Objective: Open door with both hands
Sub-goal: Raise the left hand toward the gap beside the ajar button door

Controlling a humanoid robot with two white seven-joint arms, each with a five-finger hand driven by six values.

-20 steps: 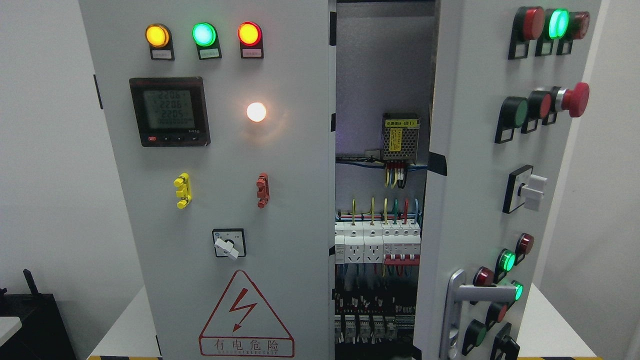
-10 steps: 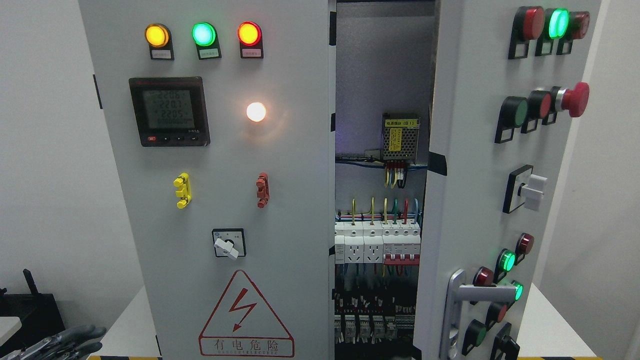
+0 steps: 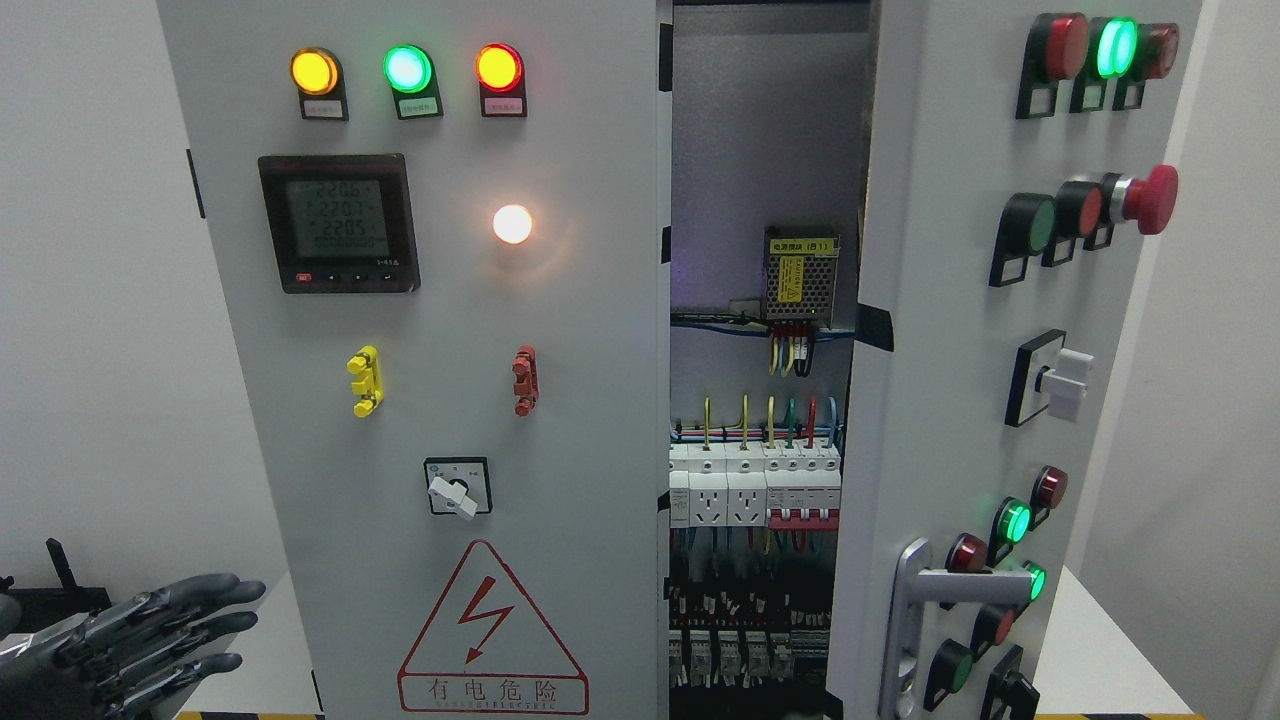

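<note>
The grey electrical cabinet has two doors. Its right door (image 3: pixel 950 350) stands swung outward, ajar, with a silver lever handle (image 3: pixel 925 610) low on it and rows of red and green buttons. The left door (image 3: pixel 440 360) is closed flat, carrying three lamps, a digital meter (image 3: pixel 338 222) and a rotary switch (image 3: pixel 457 487). Between the doors I see wiring and white breakers (image 3: pixel 755 485) inside. My left hand (image 3: pixel 150 635) shows at the lower left, dark grey fingers stretched out and holding nothing, just left of the left door. My right hand is out of view.
The cabinet stands on a white table (image 3: pixel 1100 640) with a yellow-black striped front edge. A black object (image 3: pixel 60 600) sits at the far left behind my hand. White walls lie on both sides.
My left hand has risen into view at the lower left and moved up and rightward toward the cabinet. The doors have not moved.
</note>
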